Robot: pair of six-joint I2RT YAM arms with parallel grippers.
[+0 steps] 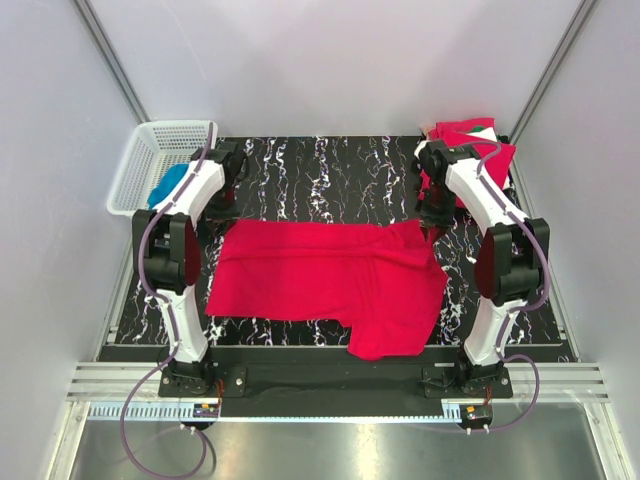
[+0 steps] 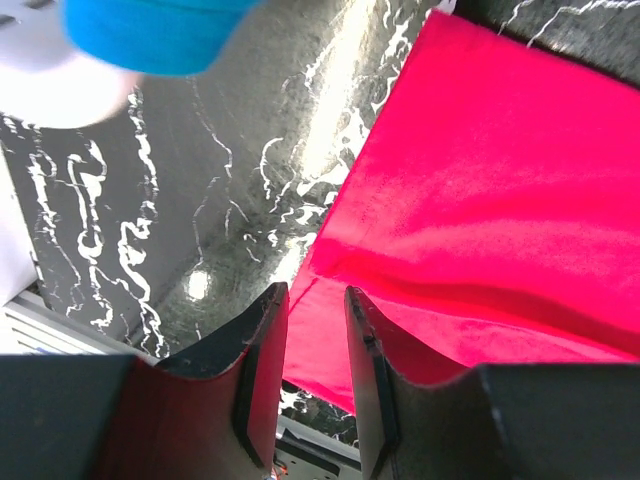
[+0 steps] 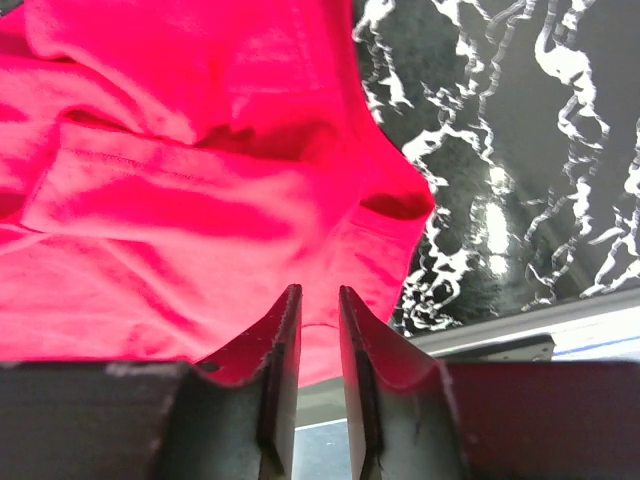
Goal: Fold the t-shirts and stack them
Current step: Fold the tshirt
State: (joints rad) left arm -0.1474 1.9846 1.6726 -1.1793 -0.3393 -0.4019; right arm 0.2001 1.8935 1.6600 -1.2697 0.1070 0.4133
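Observation:
One red t-shirt (image 1: pixel 330 278) lies spread across the middle of the black marbled mat, with a flap hanging toward the front right. Another folded red t-shirt (image 1: pixel 470 150), with white and green showing at its top, sits at the back right corner. My left gripper (image 1: pixel 218 212) hovers over the spread shirt's back left corner. In the left wrist view the left gripper (image 2: pixel 315 292) is open and holds nothing, with the shirt (image 2: pixel 500 200) below it. My right gripper (image 1: pixel 432 222) is at the shirt's back right corner. The right gripper (image 3: pixel 319 290) is open by a narrow, empty gap above the shirt (image 3: pixel 200 180).
A white plastic basket (image 1: pixel 140 165) stands on the mat at the back left, holding a blue cloth (image 1: pixel 170 183); that blue cloth (image 2: pixel 150 35) also shows in the left wrist view. The mat (image 1: pixel 330 170) is bordered by a metal rail (image 1: pixel 330 385) in front and grey walls around.

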